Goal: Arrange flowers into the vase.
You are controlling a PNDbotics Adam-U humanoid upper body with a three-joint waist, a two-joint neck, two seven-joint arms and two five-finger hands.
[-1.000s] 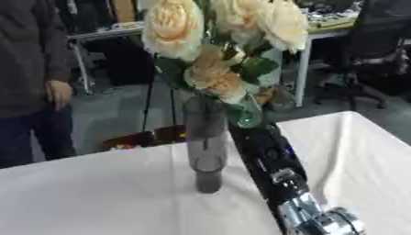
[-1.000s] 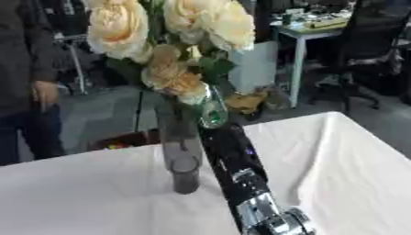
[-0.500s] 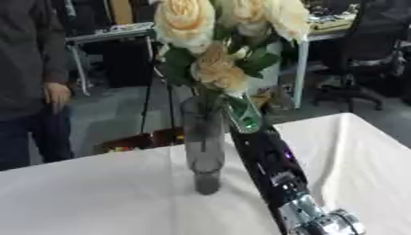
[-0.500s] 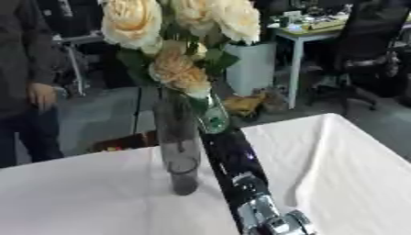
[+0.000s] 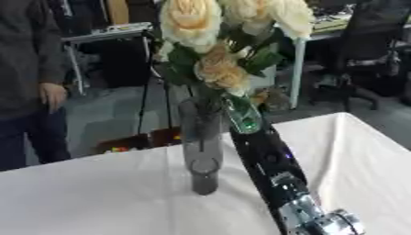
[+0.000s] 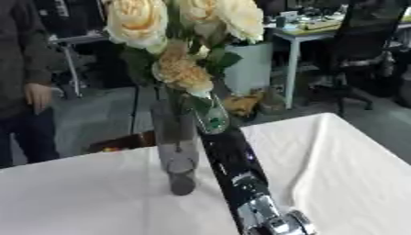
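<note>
The bench [image 5: 88,197] is covered by a white cloth [image 5: 361,156], which lies wrinkled to the right of the vase. A black and silver arm [image 5: 277,176] is seen rising from the lower edge of the view, right of the vase, and it is stretched up toward the flowers.

The vase [image 5: 201,147] is a tall, dark, see-through cylinder and is stood upright on the cloth near the far edge of the bench. Inside its lower part a darker shape is seen; what it is cannot be told.

Above the vase a bunch of cream roses [image 6: 186,27] with green leaves [image 5: 186,59] is held, the blooms well above the rim. The stems are brought down to the vase mouth, but whether they are inside it cannot be told.

The right hand [image 5: 241,112] is found just right of the vase's rim, at the base of the bunch, where a green glint is shown on it. Its fingers are partly covered by leaves, but they are closed on the stems.
</note>
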